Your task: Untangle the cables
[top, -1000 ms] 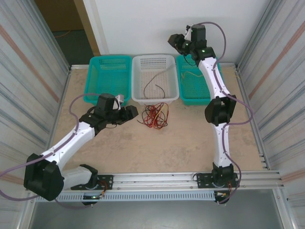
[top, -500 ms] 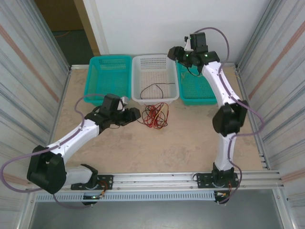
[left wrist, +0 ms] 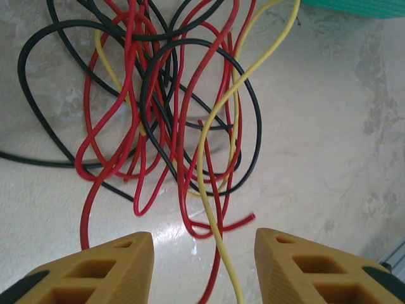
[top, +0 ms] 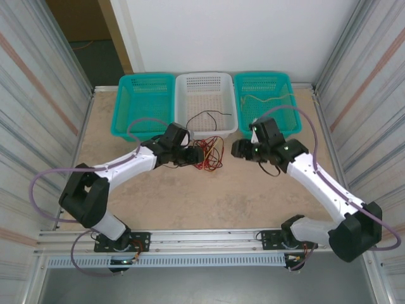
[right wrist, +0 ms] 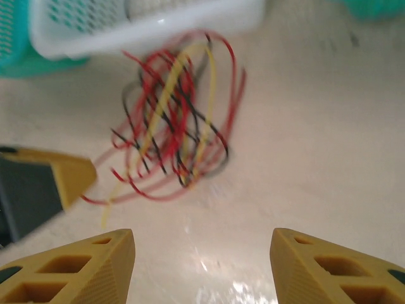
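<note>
Cables (top: 207, 154) on table (top: 209, 196) before middle basket (top: 183, 101); left tool (top: 190, 155) left, right tool (top: 235, 149) right.

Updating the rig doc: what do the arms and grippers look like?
White tubular links and black joint housings on the left arm and right arm, with a lilac-grey cable looping along each. The left gripper and right gripper have mustard-yellow wedge jaws with hollow cells, black behind.

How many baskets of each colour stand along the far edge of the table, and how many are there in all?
Teal: 2, the left teal basket and the right teal basket
White: 1, the white basket between them
Total: 3
</note>
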You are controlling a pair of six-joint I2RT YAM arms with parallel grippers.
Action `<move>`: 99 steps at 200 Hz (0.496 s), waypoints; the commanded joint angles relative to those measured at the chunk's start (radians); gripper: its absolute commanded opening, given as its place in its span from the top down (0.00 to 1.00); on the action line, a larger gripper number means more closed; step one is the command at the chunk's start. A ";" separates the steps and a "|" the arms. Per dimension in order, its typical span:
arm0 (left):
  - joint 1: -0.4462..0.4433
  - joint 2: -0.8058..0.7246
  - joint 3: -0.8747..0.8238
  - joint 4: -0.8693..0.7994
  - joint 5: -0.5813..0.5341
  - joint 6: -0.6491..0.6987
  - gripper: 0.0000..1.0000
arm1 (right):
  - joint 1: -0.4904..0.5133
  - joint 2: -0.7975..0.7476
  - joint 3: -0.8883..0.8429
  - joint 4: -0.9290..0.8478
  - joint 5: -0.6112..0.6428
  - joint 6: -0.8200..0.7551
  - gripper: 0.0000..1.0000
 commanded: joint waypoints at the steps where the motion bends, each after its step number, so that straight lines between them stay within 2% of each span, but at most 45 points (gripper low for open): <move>1: -0.012 0.050 0.046 -0.004 -0.005 0.026 0.55 | 0.011 -0.067 -0.040 0.011 0.022 0.084 0.42; 17: -0.026 0.088 0.071 -0.014 -0.004 0.032 0.56 | 0.009 -0.063 -0.041 0.010 0.025 0.086 0.42; 37: -0.048 0.125 0.097 -0.021 0.008 0.043 0.63 | 0.005 -0.024 -0.023 0.026 -0.005 0.087 0.45; 65: -0.086 0.136 0.111 -0.055 0.017 0.049 0.83 | 0.003 0.054 0.004 0.056 -0.050 0.103 0.50; 99: -0.153 0.059 0.029 -0.065 0.031 0.005 0.84 | 0.010 0.122 0.003 0.144 -0.152 0.144 0.51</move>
